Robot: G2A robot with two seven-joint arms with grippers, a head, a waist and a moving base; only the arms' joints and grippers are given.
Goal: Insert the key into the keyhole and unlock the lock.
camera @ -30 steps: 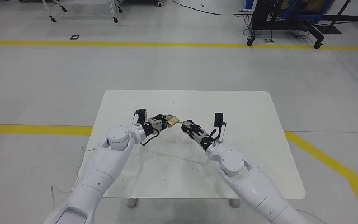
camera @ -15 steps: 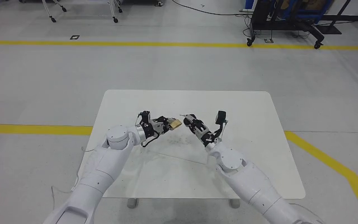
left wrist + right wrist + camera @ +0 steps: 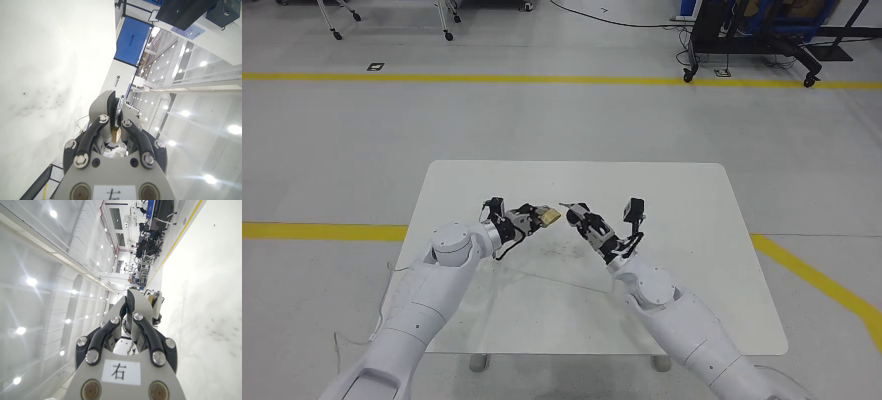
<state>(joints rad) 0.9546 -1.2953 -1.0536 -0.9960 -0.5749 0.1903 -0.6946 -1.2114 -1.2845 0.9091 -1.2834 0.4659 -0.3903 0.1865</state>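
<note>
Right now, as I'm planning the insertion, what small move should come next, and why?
Probably ease the right hand toward the lock. The left hand grips the brass lock above the table, and a clear gap separates it from the shut right hand.

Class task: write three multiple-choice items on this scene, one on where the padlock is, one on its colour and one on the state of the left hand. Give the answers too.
1. Where is the padlock?
A. lying at a corner of the table
B. held over the table's middle
C. on the floor

2. What colour is its body?
A. blue
B. brass-yellow
C. red

3. How is the left hand?
A. open and empty
B. flat on the table
C. shut on the padlock

Answers:
1 B, the top view shows it between the two arms.
2 B, the body looks brass in the left wrist view.
3 C, its fingers clamp the padlock.
</note>
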